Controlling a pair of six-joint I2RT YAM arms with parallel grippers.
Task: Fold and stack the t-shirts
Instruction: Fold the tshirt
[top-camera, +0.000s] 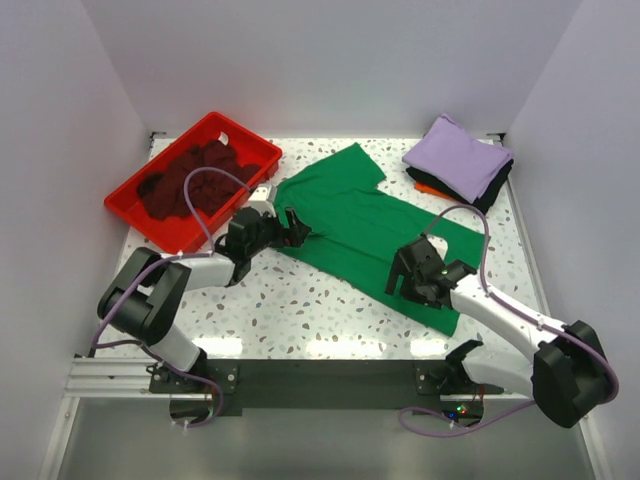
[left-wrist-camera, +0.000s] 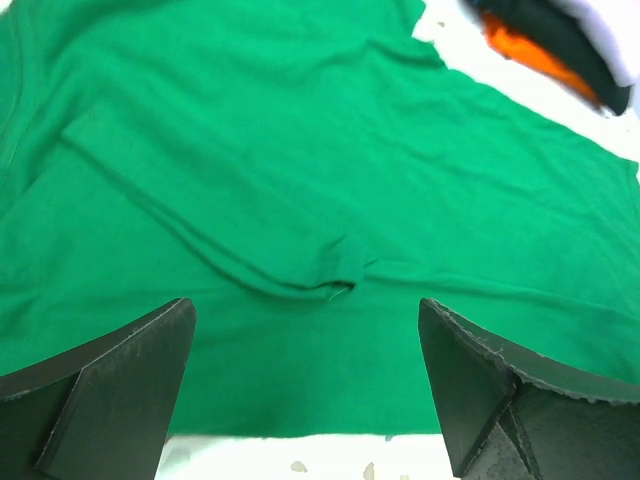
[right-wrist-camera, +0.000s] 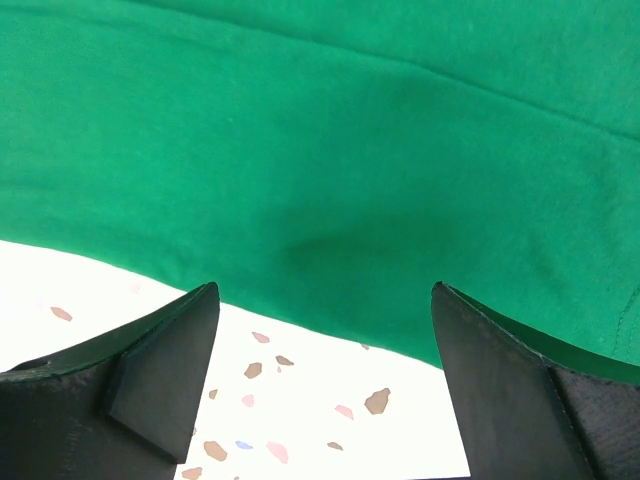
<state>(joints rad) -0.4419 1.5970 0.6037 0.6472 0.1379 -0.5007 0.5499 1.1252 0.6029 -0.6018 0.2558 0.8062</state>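
A bright green t-shirt (top-camera: 365, 225) lies partly folded across the middle of the table. It fills the left wrist view (left-wrist-camera: 300, 180) and the right wrist view (right-wrist-camera: 330, 130). My left gripper (top-camera: 292, 232) is open and empty at the shirt's left edge, its jaws above the cloth. My right gripper (top-camera: 410, 272) is open and empty over the shirt's near edge. A dark maroon t-shirt (top-camera: 195, 180) lies crumpled in the red tray. A folded stack at the back right has a lavender t-shirt (top-camera: 458, 155) on top, black (top-camera: 495, 188) and orange (top-camera: 428, 188) below.
The red plastic tray (top-camera: 165, 228) stands at the back left. White walls close in the speckled table (top-camera: 300, 310) on three sides. A metal rail (top-camera: 110, 375) runs along the near edge by the arm bases.
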